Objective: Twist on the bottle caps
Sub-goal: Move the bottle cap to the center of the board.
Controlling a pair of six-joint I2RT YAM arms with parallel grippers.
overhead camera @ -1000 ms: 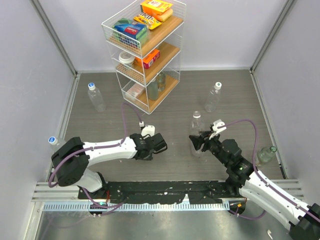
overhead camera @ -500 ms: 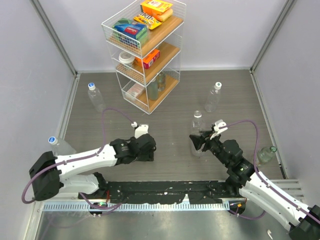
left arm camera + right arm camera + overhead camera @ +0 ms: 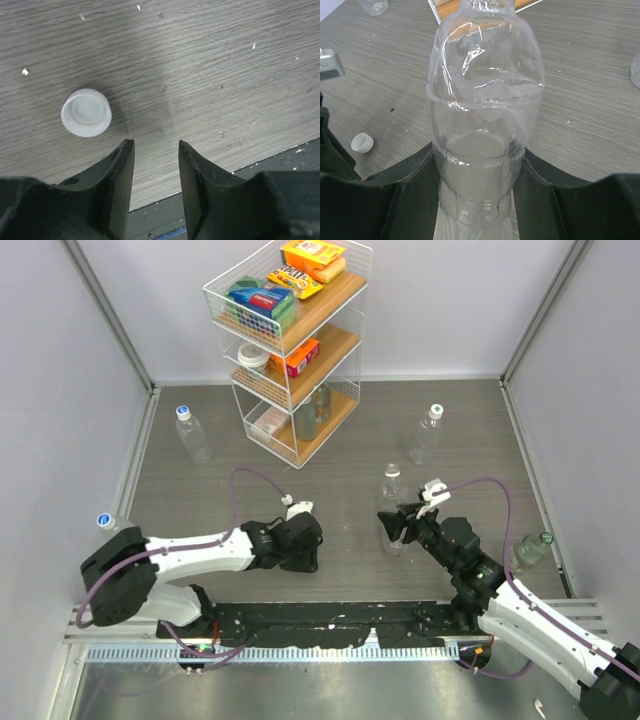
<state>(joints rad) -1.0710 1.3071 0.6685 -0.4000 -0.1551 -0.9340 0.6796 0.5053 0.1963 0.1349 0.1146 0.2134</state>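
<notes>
A clear ribbed bottle stands upright at mid-table, and its neck looks bare from above. My right gripper is shut on the bottle's lower body, one finger on each side. A small white bottle cap lies flat on the table. My left gripper hovers low over the table, open and holding nothing. The cap sits just outside its left finger. In the top view the left gripper hides the cap.
A wire rack of groceries stands at the back. Capped bottles stand at the back left, the back right, the far left and the right edge. The black mounting rail runs along the near edge.
My left gripper swung left, then back right and nearer the rail, and its jaws opened wider than a second ago. The right arm and its bottle have not moved.
</notes>
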